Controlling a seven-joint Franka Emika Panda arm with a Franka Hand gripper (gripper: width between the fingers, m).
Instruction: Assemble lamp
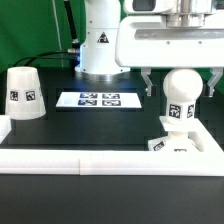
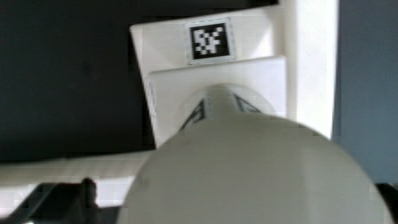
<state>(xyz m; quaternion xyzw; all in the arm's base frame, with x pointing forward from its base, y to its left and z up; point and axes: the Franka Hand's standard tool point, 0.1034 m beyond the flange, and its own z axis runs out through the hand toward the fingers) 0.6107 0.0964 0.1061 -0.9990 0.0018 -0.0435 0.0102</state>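
The jaws are standing open, one on each side of the bulb point(image 1: 182, 95), which is sitting upright on the base block point(image 1: 176, 143) just below them. Bulb fitting seems to be finishing. Next comes gripping the bulb again to turn it further, with the shade point(image 1: 22, 96) sitting well apart from the jaws on the counter point(image 1: 105, 127). The bulb is hiding its own joint in the wrist view.

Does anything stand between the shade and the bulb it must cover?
The open claw straddles the bulb, blocking its top. Between shade and bulb only the flat marker board lies.
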